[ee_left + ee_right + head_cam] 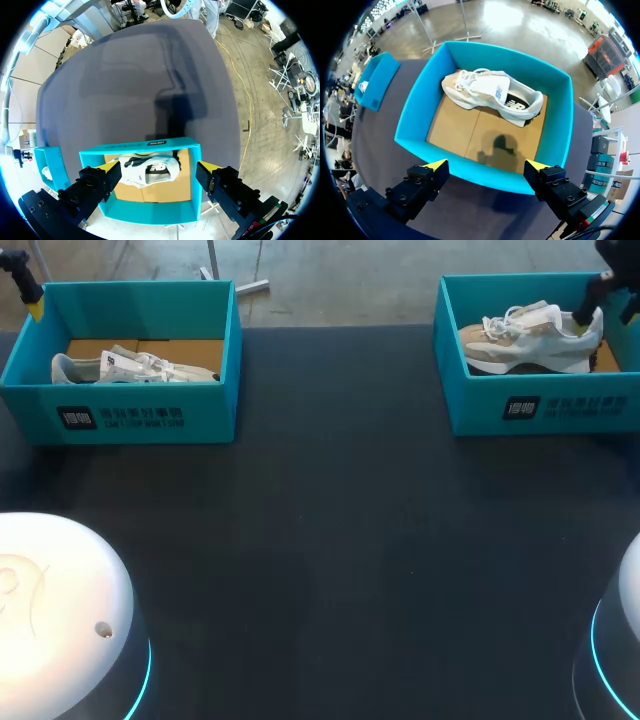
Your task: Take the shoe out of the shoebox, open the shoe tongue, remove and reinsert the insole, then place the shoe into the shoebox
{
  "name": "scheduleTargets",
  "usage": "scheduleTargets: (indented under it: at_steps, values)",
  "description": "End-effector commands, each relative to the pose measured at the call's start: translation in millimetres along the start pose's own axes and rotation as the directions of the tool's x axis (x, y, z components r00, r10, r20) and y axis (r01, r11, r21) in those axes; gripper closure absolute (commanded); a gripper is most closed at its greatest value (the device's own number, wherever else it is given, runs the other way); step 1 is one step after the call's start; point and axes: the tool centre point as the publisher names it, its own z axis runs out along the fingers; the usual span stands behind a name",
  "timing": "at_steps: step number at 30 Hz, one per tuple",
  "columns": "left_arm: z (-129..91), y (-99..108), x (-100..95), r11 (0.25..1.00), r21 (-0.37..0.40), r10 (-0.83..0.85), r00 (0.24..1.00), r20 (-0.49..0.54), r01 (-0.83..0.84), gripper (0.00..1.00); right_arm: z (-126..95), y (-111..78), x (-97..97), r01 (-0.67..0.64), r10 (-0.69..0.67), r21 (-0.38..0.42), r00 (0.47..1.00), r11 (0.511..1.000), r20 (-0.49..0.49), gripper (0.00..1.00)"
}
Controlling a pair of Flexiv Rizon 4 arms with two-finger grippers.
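The left box [210, 420] and right box [480, 405] are teal, lined in brown cardboard, each with a black label [77, 418] printed in white. The left shoe [130, 367] is white and grey with dark marks, and the right shoe [530, 345] is white and beige. The table [330, 540] is black. The left gripper [157, 170] and right gripper [486, 166] are black with yellow tips.
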Motion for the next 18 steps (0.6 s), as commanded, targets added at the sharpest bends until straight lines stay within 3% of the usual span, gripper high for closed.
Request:
scheduleTargets:
  at_steps: [1, 6, 7, 9, 12, 18]
  values:
    - [-0.2, -0.3, 0.0, 1.0, 0.0, 0.0, 1.0, -0.002, 0.0, 0.0, -0.3, 3.3, -0.4, -0.001, 0.001, 0.018, 1.0, 1.0, 0.001, 0.0]
    - [-0.2, -0.3, 0.0, 1.0, 0.0, 0.0, 1.0, -0.002, 0.0, 0.0, -0.3, 3.3, -0.4, -0.001, 0.001, 0.018, 1.0, 1.0, 0.001, 0.0]
    - [-0.2, -0.3, 0.0, 1.0, 0.0, 0.0, 1.0, -0.002, 0.0, 0.0, 0.5, 4.4, -0.9, -0.003, 0.003, -0.004, 0.999, 1.0, -0.035, 0.0]
    - [-0.2, -0.3, 0.0, 1.0, 0.0, 0.0, 1.0, -0.002, 0.0, 0.0, 1.7, 9.2, -2.5, -0.001, 0.001, 0.01, 0.998, 1.0, 0.063, 0.0]
    - [-0.2, -0.3, 0.0, 1.0, 0.0, 0.0, 1.0, -0.002, 0.0, 0.0, 7.2, 17.6, -8.1, -0.021, 0.019, 0.018, 0.992, 1.0, 0.121, 0.0]
    - [-0.2, -0.3, 0.0, 1.0, 0.0, 0.0, 1.0, -0.002, 0.0, 0.0, 22.6, 38.9, -24.1, -0.079, 0.071, 0.035, 0.982, 0.996, 0.174, 0.0]
